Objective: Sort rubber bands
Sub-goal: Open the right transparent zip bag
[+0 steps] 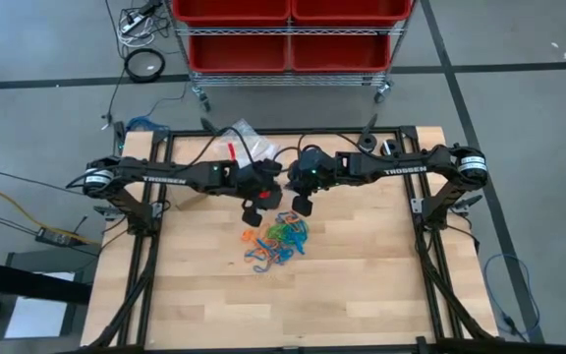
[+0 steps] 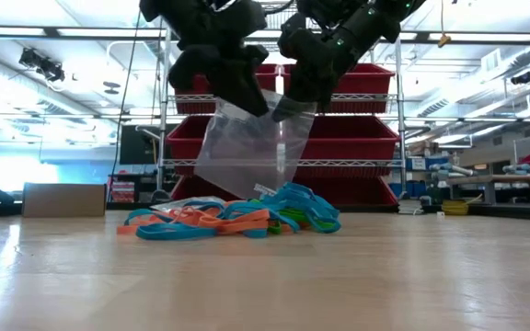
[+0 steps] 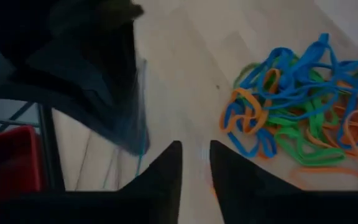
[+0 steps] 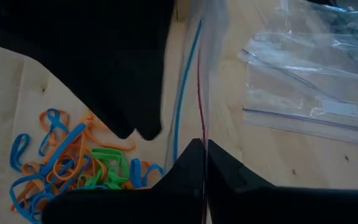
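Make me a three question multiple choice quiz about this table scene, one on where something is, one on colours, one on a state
1. Where does the rubber band pile lie?
A. In a red bin
B. On the wooden table, just below the two grippers
C. On the floor

2. Which colours are the rubber bands?
A. Orange, blue, green
B. Red, white, black
C. All yellow

3. What is the right gripper doing?
A. Standing wide open
B. Shut on a rubber band
C. Shut on the clear bag

Answers: 1 B, the high view shows the pile on the wood; 2 A, the left wrist view shows those three; 3 C, its fingers pinch the bag's edge.
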